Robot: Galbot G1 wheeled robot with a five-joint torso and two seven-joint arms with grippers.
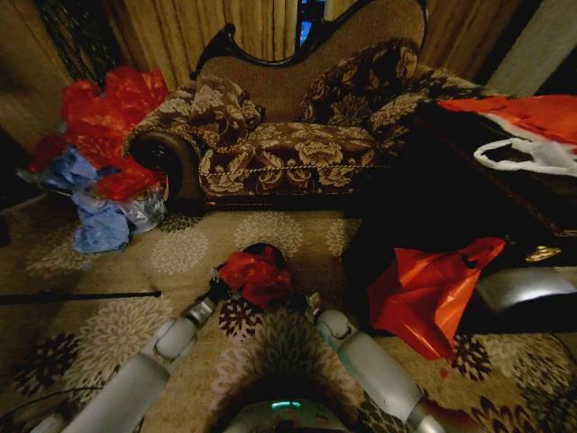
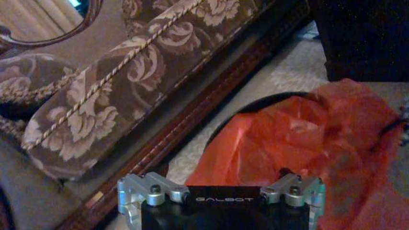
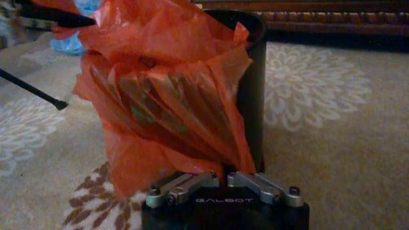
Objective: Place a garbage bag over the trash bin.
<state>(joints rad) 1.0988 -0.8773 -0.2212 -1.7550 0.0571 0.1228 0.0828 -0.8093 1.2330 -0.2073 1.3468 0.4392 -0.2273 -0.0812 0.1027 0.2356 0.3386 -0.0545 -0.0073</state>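
1. We find the trash bin [image 1: 263,251] on the carpet [image 1: 180,253] before the sofa [image 1: 288,153], at twelve o'clock from the robot's base.
2. The garbage bag [image 1: 257,275] sits bunched on the bin's rim and hangs down its near side; the far rim [image 2: 281,97] is bare.
3. Left end effector [image 1: 216,290], at the bag's nine o'clock: fingers open, not holding the bag.
4. Right end effector [image 3: 221,178]: fingers together, pinching the bag's lower fold.
5. We judge the bag's mouth unopened; spreading remains.

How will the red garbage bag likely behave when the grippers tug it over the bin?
The garbage bag looks thin and crinkled, so probably floppy and light. Its glossy folds may slip. It drapes down the trash bin, whose tall, narrow shape might tip.
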